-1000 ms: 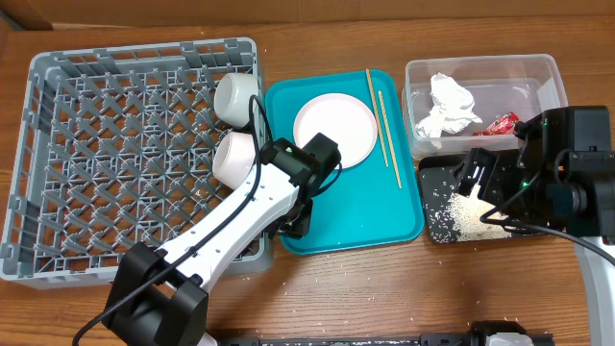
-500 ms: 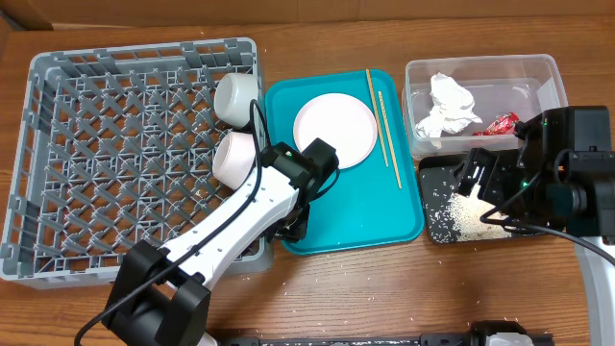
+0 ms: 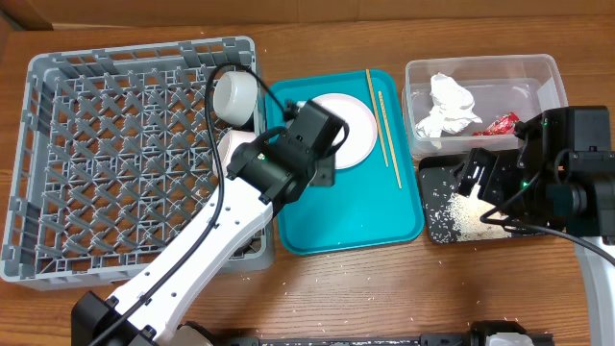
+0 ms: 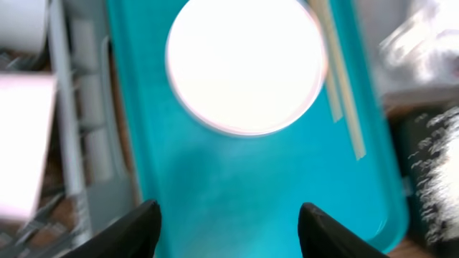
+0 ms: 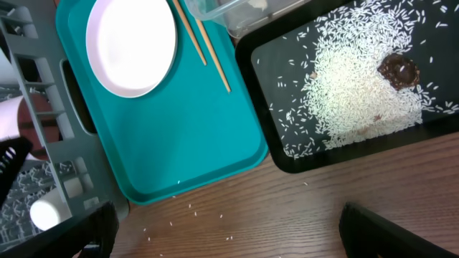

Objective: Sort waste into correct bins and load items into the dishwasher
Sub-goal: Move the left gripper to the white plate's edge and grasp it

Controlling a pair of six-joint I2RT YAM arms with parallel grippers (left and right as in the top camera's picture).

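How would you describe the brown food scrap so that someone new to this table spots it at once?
Find the shallow black tray beside the teal tray. A heap of white rice lies inside it. The brown food scrap sits at that heap's edge: a small, dark, roundish lump, the only brown thing among white grains.

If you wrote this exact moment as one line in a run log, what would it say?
left gripper: open, above teal tray, near plate | right gripper: open, empty | rice: in black tray
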